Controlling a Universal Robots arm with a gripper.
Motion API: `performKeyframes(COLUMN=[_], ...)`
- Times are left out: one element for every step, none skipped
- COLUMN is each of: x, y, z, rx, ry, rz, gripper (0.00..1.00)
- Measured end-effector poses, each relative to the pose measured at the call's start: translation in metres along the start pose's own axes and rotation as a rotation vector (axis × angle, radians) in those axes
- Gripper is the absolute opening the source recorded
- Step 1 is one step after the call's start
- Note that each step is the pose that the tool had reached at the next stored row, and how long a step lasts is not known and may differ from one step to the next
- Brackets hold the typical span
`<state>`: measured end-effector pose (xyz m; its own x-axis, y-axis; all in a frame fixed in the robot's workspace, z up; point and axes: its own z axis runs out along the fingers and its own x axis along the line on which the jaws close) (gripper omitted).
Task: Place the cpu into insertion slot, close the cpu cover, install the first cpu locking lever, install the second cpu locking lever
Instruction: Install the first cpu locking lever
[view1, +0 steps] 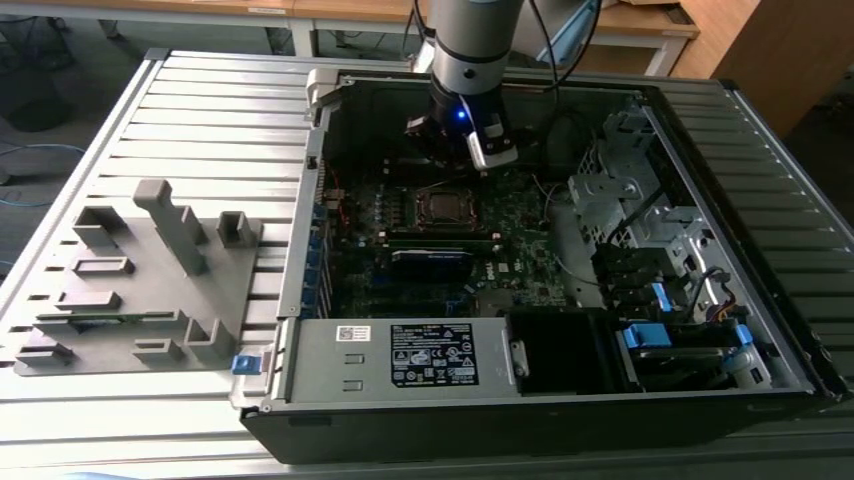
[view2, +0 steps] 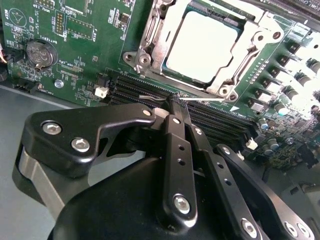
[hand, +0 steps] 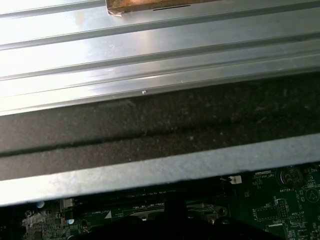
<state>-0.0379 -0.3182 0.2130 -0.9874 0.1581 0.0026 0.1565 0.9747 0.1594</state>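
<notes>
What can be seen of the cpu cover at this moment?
The cpu cover is a thin silvery metal frame, lying flat and closed over the cpu, whose pale top shows through its square opening. It sits on the green motherboard, with screw heads by its corners. The gripper is beside one edge, apart from the frame.
</notes>
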Motion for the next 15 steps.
performKeyframes(x=[0.0000, 0.0000, 0.0000, 0.0000, 0.0000, 0.0000, 0.0000, 0.0000, 0.0000, 0.0000, -0.0001, -0.0001, -0.0002, -0.0005, -0.0006], y=[0.0000, 0.0000, -0.0002, -0.0003, -0.0003, -0.0003, -0.0004, -0.0004, -0.0005, -0.0005, -0.0005, -0.0006, -0.0006, -0.0006, -0.0006], z=[0.0000, 0.0000, 0.0009, 0.0017, 0.0018, 0.0020, 0.0022, 0.0025, 0.0028, 0.0031, 0.0034, 0.0036, 0.0038, 0.0040, 0.0042], rx=[0.0002, 0.0003, 0.0001, 0.0001, 0.0001, -0.0001, -0.0002, -0.0003, -0.0003, -0.0004, -0.0005, -0.0003, -0.0002, -0.0003, -0.0002], ry=[0.0000, 0.0000, -0.0001, -0.0001, -0.0001, -0.0004, -0.0012, -0.0022, -0.0027, -0.0029, -0.0030, -0.0030, -0.0030, -0.0030, -0.0030], rz=[0.000, 0.000, 0.000, 0.000, 0.000, 0.000, 0.000, 0.000, -0.001, -0.001, -0.001, -0.001, 0.000, -0.001, -0.001], gripper=[0.11, 0.11, 0.11, 0.11, 0.11, 0.11, 0.11, 0.11, 0.11, 0.11, 0.11, 0.11, 0.11, 0.11, 0.11])
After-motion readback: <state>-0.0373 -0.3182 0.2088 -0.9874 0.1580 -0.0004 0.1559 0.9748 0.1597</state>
